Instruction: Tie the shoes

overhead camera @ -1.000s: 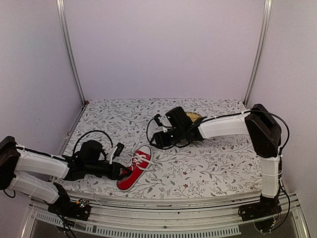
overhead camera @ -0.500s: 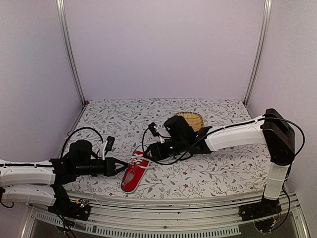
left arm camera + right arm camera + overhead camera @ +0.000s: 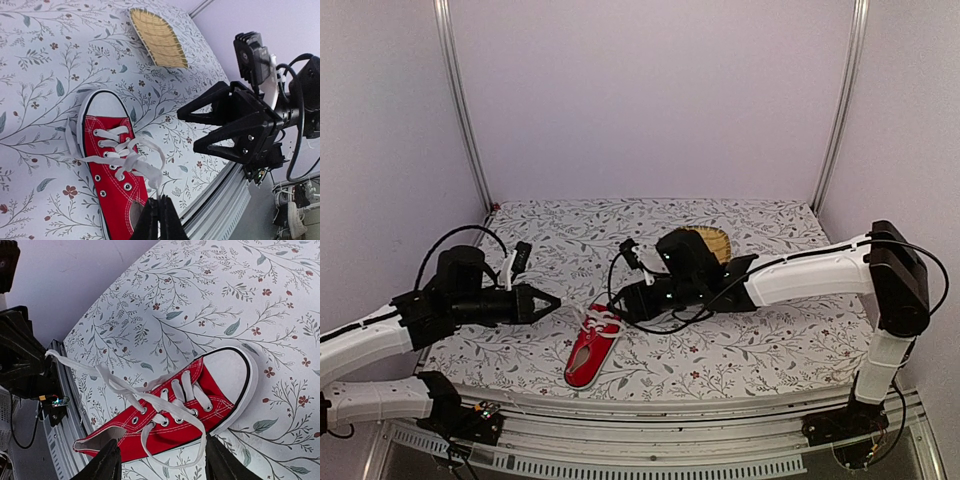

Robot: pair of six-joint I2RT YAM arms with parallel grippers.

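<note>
The red shoe (image 3: 590,355) with its white toe cap lies near the table's front edge, toe pointing toward the back of the table. My left gripper (image 3: 556,300) hovers just left of it, shut on the end of one white lace (image 3: 150,175), which runs taut from the eyelets to the jaws. My right gripper (image 3: 620,303) stands open just above and right of the shoe's toe. In the right wrist view its fingers (image 3: 107,462) straddle the shoe (image 3: 200,400), and a loose lace loop (image 3: 197,440) lies between them, not pinched.
A yellow woven basket (image 3: 708,240) sits at the back of the flowered table cover (image 3: 770,330), behind the right arm. The metal front rail (image 3: 650,415) runs close to the shoe's heel.
My left gripper has drawn back to the left and upward from the shoe's heel, pulling the lace out taut. My right gripper has risen and moved left to the shoe.
</note>
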